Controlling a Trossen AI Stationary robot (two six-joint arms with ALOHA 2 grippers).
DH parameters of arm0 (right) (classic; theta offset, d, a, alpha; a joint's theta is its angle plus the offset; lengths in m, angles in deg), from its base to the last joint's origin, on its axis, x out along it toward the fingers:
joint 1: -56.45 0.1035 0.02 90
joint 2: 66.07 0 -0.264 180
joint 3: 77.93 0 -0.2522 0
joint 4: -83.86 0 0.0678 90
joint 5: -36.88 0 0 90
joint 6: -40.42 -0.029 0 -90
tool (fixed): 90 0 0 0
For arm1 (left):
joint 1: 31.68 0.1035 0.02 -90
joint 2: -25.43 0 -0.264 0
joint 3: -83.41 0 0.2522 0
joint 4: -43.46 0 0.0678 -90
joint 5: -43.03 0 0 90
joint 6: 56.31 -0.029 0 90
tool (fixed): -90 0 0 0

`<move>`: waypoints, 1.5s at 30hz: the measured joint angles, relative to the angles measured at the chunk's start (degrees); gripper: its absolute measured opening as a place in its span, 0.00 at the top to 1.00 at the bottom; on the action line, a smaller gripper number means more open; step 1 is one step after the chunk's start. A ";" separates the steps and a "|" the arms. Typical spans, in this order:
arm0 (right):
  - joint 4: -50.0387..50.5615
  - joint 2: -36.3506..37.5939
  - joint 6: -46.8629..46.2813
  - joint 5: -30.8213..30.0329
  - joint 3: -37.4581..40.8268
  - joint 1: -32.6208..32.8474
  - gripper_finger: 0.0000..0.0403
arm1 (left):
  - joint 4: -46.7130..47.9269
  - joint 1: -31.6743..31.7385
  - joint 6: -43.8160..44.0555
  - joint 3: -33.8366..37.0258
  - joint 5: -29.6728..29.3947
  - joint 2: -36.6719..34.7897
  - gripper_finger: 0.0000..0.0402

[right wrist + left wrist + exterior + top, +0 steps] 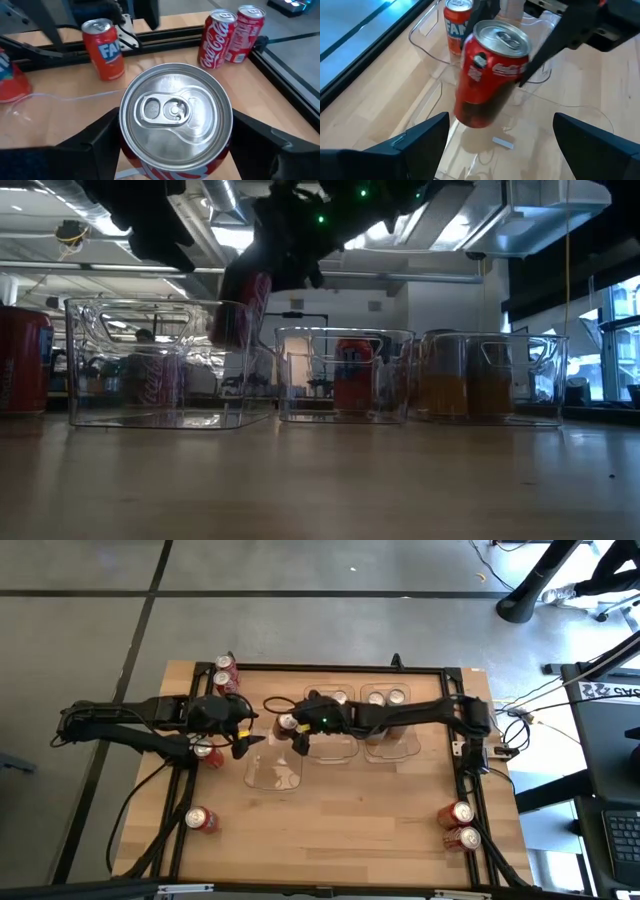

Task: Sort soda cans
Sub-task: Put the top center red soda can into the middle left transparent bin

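Note:
My right gripper is shut on a red soda can and holds it in the air over the leftmost of three clear trays. My left gripper stands open just left of that tray, its fingers pointing at the held can without touching it. An orange can stands in the middle tray, and gold cans stand in the right tray. Loose cans stand on the table: two red ones at the far left, an orange one by the left arm, and an orange one at the near left. My right gripper pinches the red can's side wall, just below its silver top, between its two fingers. The fingers come from the table's right side, slanting down. The can is lifted clear above the left tray and is tilted, its top toward the gripper.
Two more red cans stand at the table's near right corner. A black rail frame runs around the wooden table. A bare stretch of wood lies between the trays and the near edge.

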 joint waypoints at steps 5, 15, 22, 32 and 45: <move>-0.14 -2.09 -0.02 0.85 -0.07 -1.19 0.29 | -0.06 0.02 -0.08 -0.02 0.00 0.00 0.14; 0.49 -6.38 -0.06 1.35 -0.07 -1.82 0.29 | -0.19 -0.01 0.08 0.00 0.00 0.00 0.14; 2.06 -6.41 0.54 0.31 -0.07 -2.24 0.29 | -0.55 -0.01 -0.07 0.00 -0.02 0.00 0.14; 1.99 -8.06 1.05 0.67 -0.22 -2.56 0.29 | -0.53 -0.01 -0.09 -0.01 -0.02 -0.01 0.14; 3.33 -8.41 0.85 -0.01 -1.23 -2.49 0.04 | -0.53 0.02 -0.32 0.00 -0.02 -0.02 0.14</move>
